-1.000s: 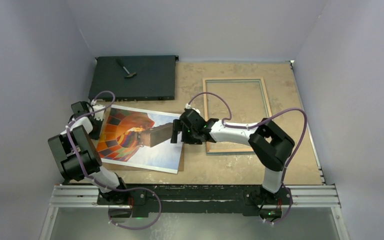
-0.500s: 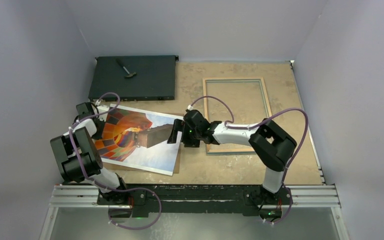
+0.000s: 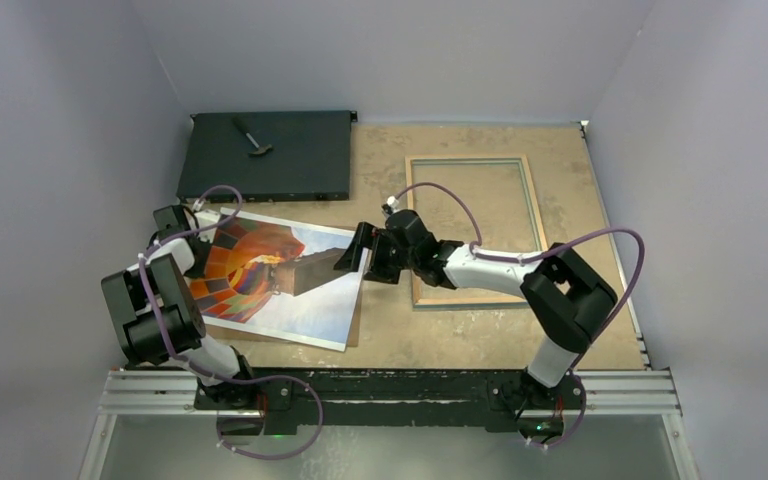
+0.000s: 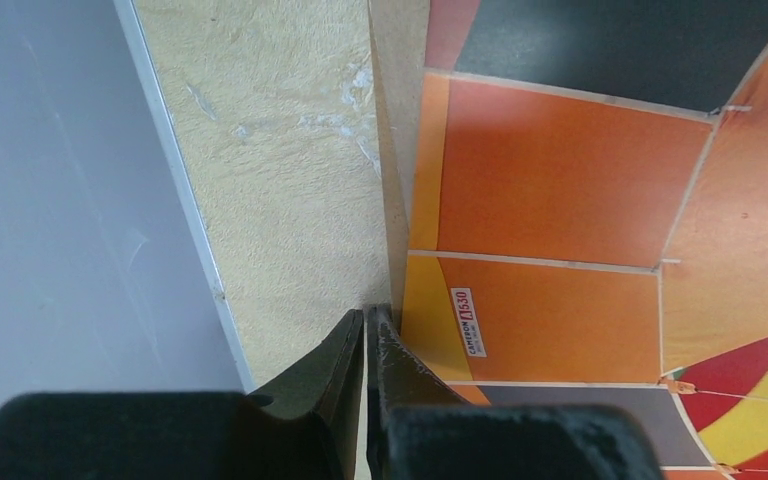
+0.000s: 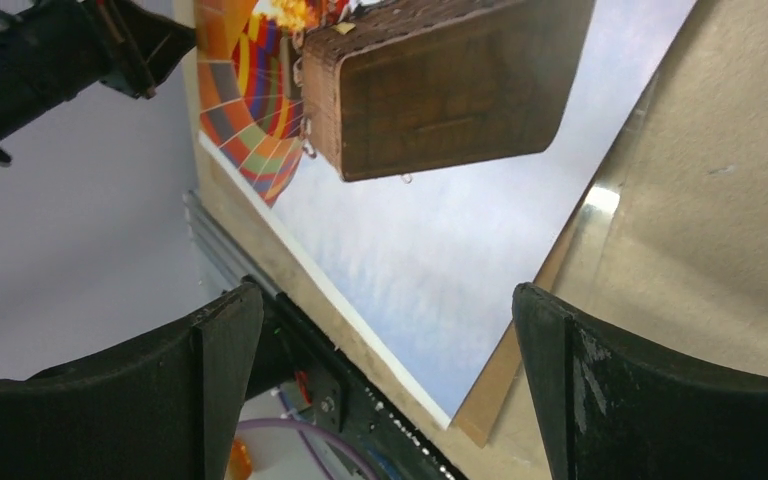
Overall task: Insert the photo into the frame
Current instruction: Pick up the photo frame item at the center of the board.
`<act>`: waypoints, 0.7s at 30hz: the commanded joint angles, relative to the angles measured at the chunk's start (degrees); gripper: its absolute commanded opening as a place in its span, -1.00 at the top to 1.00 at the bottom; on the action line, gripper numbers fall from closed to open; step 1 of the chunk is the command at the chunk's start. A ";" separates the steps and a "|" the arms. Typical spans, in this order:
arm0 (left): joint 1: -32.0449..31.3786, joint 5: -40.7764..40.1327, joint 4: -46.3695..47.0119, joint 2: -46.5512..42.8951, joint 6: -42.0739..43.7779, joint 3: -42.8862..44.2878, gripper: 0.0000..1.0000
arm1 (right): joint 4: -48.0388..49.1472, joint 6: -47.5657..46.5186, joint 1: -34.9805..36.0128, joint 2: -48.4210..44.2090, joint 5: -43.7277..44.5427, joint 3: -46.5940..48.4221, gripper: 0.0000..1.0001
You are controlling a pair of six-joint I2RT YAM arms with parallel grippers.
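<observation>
R tool point(image 3: 358, 255) swung at photo point(image 3: 300, 305) edge, fingers point(image 5: 222, 375) spread (wrist cam).

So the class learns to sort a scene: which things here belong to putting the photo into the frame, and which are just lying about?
Belongs to the job:
photo
frame
brown panel under the photo

Just lying about:
black box
small dark object on the box

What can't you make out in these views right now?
Left wrist: whether the left gripper pinches the hot-air balloon paper photo; its shut fingers cover that edge.
Top: near end of the thin rectangular wooden frame, partly behind the right arm.
Top: the object on the flat black box, too small.
</observation>
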 commanded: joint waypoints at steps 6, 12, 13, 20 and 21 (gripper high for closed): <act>3.64 7.52 -8.88 4.19 -0.92 3.79 0.94 | -17.70 -6.08 2.00 0.71 15.99 6.17 -0.96; 4.07 9.50 -11.21 4.09 -1.27 5.71 0.94 | -19.31 -4.59 4.08 4.41 17.76 6.61 -0.96; 4.06 9.36 -10.86 4.45 -1.29 5.47 0.94 | -19.14 -4.08 4.46 5.10 17.59 6.54 -0.96; 4.05 8.95 -7.43 8.06 -0.46 1.08 0.95 | -16.17 0.05 5.44 7.76 15.84 6.29 -0.95; 4.09 9.55 -7.49 8.92 -0.57 0.92 0.95 | -14.72 0.71 5.44 8.04 15.32 6.07 -0.94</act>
